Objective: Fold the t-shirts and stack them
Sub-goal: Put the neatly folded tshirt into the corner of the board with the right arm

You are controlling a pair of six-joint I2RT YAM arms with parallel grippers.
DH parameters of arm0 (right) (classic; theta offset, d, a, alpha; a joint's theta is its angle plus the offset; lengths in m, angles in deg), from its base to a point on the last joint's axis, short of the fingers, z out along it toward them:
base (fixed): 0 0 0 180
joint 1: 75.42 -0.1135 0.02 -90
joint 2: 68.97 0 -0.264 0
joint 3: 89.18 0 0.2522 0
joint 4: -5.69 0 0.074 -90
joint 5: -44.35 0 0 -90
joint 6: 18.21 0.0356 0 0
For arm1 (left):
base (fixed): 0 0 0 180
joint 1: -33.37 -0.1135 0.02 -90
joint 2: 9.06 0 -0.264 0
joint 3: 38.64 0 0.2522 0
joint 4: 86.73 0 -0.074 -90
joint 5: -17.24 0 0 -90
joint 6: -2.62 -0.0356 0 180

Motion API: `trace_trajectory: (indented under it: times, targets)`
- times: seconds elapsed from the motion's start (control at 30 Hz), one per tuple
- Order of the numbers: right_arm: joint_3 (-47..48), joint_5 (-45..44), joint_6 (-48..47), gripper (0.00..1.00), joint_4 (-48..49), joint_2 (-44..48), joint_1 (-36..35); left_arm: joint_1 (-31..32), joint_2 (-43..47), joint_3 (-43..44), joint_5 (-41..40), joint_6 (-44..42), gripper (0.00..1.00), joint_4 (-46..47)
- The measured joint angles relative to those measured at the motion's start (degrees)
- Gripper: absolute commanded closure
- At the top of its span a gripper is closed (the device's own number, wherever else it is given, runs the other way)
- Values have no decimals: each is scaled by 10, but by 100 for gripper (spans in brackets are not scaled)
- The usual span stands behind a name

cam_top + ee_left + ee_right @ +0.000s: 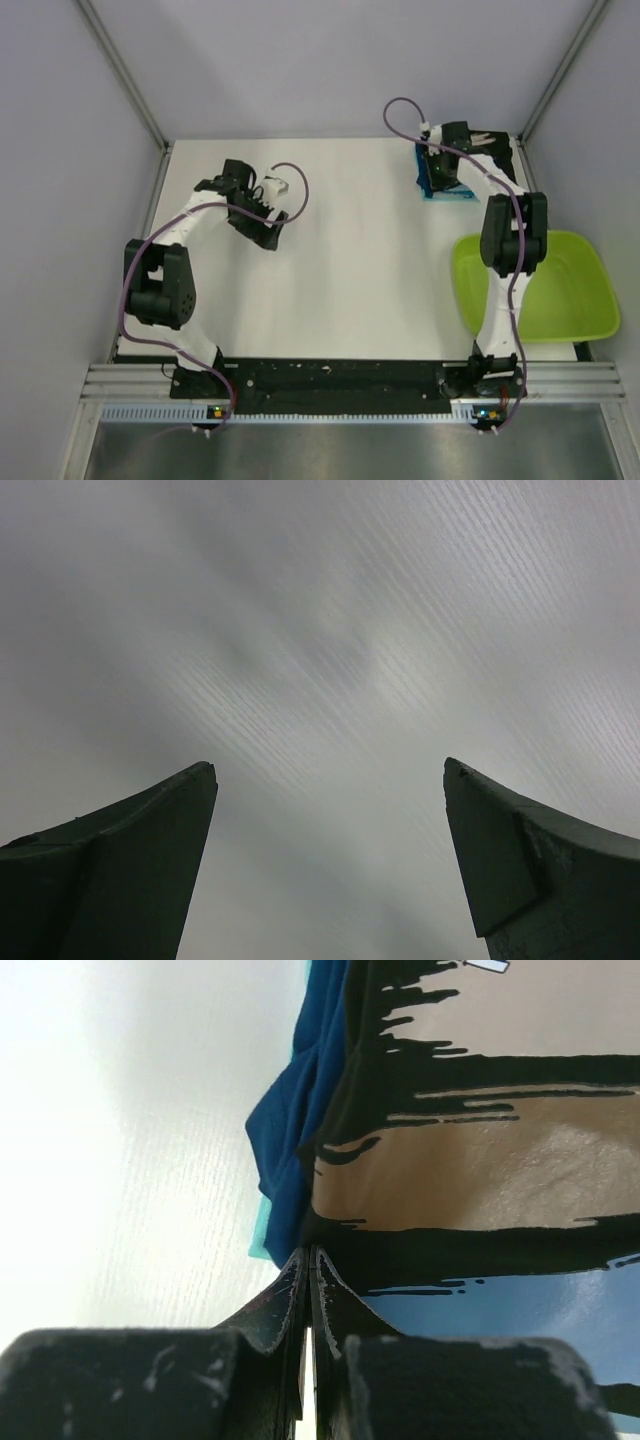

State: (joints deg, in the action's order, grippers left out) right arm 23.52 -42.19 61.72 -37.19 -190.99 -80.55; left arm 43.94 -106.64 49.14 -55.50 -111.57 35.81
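Observation:
A folded stack of t-shirts [447, 192] lies at the far right of the white table. In the right wrist view the top one is the black tee [480, 1160] with a tan, light-blue and white streaked print, and plain teal-blue tees [292, 1110] lie under it. My right gripper [437, 172] hangs over the stack. Its jaws [309, 1250] are shut, with the tips at the near edge of the black tee and no cloth seen between them. My left gripper [268, 230] is at the far left over the bare table, and its jaws [328, 768] are wide open and empty.
A lime-green plastic tub [575, 295] sits at the right edge, near the right arm's base. Grey walls close in the table [350, 280] on the left, right and back. The arms' mounting rail [340, 385] runs along the near edge.

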Motion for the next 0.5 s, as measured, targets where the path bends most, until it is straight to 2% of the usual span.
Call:
trace_trajectory:
  times: [0.07, 0.2, 0.23, 0.27, 0.33, 0.4, 0.47, 0.5]
  targets:
    - [-1, -11, -2, 98, 0, 3, -6, 0, 0, 0, 0, 0, 1, 0]
    - [-31, -19, -7, 86, 2, 49, -12, 0, 2, -4, 0, 0, 1, 1]
    - [-45, -20, -9, 77, 4, 68, -13, 0, 4, -5, 1, 0, 1, 2]
    - [-69, -21, -14, 63, 13, 97, -15, -1, 6, -9, 3, 0, 1, 7]
    - [-136, -21, -25, 46, 37, 174, -24, -3, 19, -27, 12, 0, 1, 23]
    - [-209, -18, -35, 34, 70, 259, -38, -6, 43, -59, 25, 1, 1, 57]
    - [-281, -14, -35, 10, 116, 334, -47, -7, 68, -97, 34, 8, 1, 101]
    - [-325, -10, -31, 7, 149, 373, -50, -8, 83, -120, 35, 16, 1, 132]
